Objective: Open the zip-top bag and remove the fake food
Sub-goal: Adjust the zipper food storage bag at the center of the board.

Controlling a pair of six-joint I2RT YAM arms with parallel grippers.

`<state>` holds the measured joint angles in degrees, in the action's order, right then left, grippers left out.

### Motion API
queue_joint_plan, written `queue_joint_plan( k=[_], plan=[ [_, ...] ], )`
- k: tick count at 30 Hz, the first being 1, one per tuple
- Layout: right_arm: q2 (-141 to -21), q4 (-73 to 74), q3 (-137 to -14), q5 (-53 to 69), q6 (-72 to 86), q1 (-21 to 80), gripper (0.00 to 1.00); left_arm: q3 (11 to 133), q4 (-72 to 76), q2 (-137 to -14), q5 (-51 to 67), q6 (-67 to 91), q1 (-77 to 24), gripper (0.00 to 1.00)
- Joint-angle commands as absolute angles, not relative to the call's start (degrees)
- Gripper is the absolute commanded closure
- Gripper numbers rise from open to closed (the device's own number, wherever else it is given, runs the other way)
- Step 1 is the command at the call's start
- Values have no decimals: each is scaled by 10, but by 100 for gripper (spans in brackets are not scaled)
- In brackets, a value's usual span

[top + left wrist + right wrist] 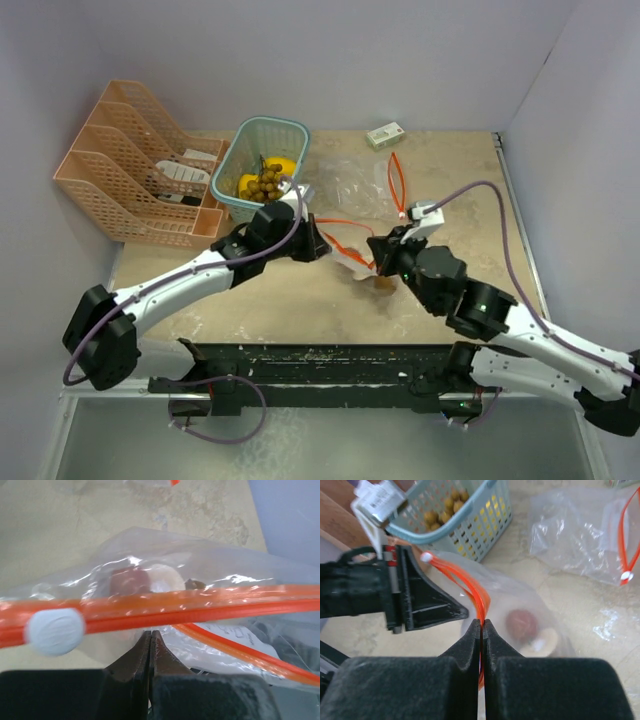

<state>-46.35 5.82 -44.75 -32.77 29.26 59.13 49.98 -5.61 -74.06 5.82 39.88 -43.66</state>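
Up close: got the right gripper [482, 625] clenched flat on the orange zip strip [479, 597] of the zip-top bag [515, 592], with that strip caught squarely between the jaws. Facing it, nearly tip to tip, the left gripper [151, 636], pinched shut just under the same strip, apparently with one wall of film caught, though hard to call for certain. White slider [55, 630] just off to one side of that pinch. Inside the bag, fake food [162, 577] not yet out: a red piece [521, 624] and a round beige piece [546, 641], hanging in it above the tabletop [300, 300]. To do this step well: draw the two lips apart gently and level, straight away from each other. Avoid hoisting the bag so high as to spill the pieces sideways. Watch for film slipping out of the left pinch, and re-grip closer to the strip if so. Further back, a teal basket [272, 121] holding a brownish grape cluster [268, 182] and yellow fruits [283, 165], already free of any bag. Beyond that, a second clear bag [355, 185] lying slack, a small white-green box [385, 133] at the far edge and a peach file rack [130, 165] in the far left corner. Mottled beige, stone-look tabletop; pale lavender walls [300, 50] closing in on three sides.
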Motion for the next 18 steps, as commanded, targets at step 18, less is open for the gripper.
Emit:
queue_joint_plan(
  k=[18],
  plan=[
    [-491, -2, -433, -272, 279, 591, 100, 547, -8, -827, 100, 402, -447, 100]
  ],
)
